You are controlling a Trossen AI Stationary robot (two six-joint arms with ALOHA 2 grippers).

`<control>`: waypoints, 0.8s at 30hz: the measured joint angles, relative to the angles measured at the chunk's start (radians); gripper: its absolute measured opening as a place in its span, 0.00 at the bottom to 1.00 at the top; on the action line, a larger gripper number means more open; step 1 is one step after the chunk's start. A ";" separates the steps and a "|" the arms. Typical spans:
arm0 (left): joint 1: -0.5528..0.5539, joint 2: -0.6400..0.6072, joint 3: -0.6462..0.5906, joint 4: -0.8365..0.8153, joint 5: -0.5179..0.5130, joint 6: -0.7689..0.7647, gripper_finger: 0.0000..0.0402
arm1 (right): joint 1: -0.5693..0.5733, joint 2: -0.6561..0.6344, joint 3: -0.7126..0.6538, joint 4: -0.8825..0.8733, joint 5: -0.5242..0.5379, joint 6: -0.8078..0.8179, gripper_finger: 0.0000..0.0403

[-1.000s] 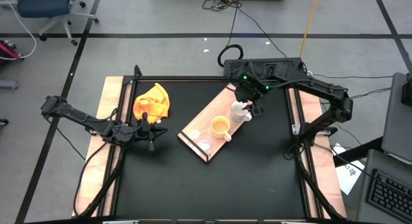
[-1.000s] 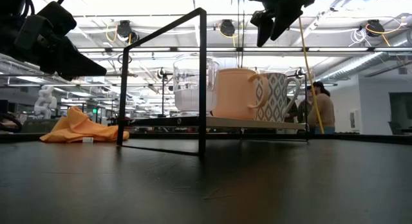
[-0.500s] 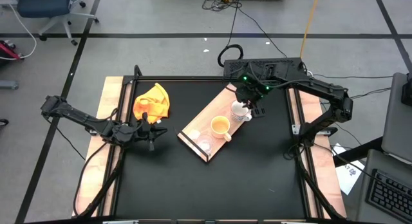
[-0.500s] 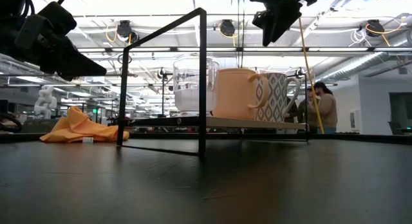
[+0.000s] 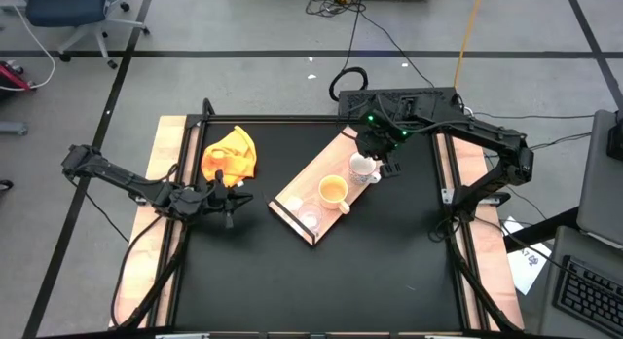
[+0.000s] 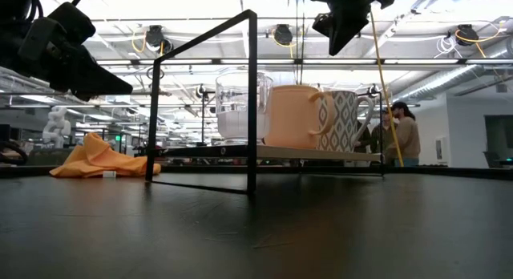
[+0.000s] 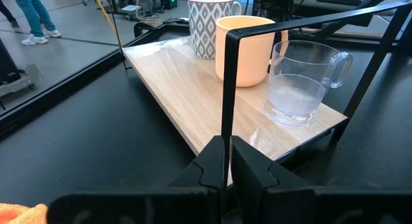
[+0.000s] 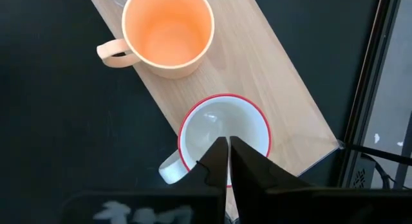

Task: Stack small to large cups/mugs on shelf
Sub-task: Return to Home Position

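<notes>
The light wood shelf [image 5: 313, 175] lies slantwise mid-table, raised on a black wire frame [image 6: 250, 95]. On it stand, in a row, a clear glass cup [image 5: 310, 220], an orange mug [image 5: 334, 191] and a white patterned mug [image 5: 362, 168]. All three are upright on their bases. My right gripper [image 8: 226, 161] hangs shut above the white mug [image 8: 224, 135] and well clear of it, as the low view shows [image 6: 343, 26]. My left gripper [image 7: 226, 165] is shut near the table's left side [image 5: 230, 201], pointing at the shelf from a distance.
A crumpled yellow cloth [image 5: 230, 154] lies at the table's far left. The wire frame's posts rise around the shelf [image 7: 226, 89]. Bare black tabletop [image 5: 321, 281] spreads along the near side. People stand in the room beyond the table [image 6: 398, 135].
My right gripper has shut its fingers above the white mug with nothing between them. The mugs and the shelf stay where they were.
</notes>
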 joint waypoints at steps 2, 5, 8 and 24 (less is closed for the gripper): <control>0.000 0.000 0.000 0.000 0.000 -0.001 0.08 | 0.000 0.000 0.000 0.000 0.000 0.000 0.02; 0.000 0.000 0.000 0.000 0.000 -0.001 0.08 | 0.000 0.000 0.000 0.000 0.001 0.000 0.00; 0.000 0.000 0.000 0.000 0.000 -0.002 0.08 | 0.000 0.000 0.000 -0.006 0.001 0.005 0.00; 0.000 0.000 0.000 0.000 0.001 -0.007 0.08 | 0.000 -0.205 -0.026 -0.041 -0.012 0.129 0.00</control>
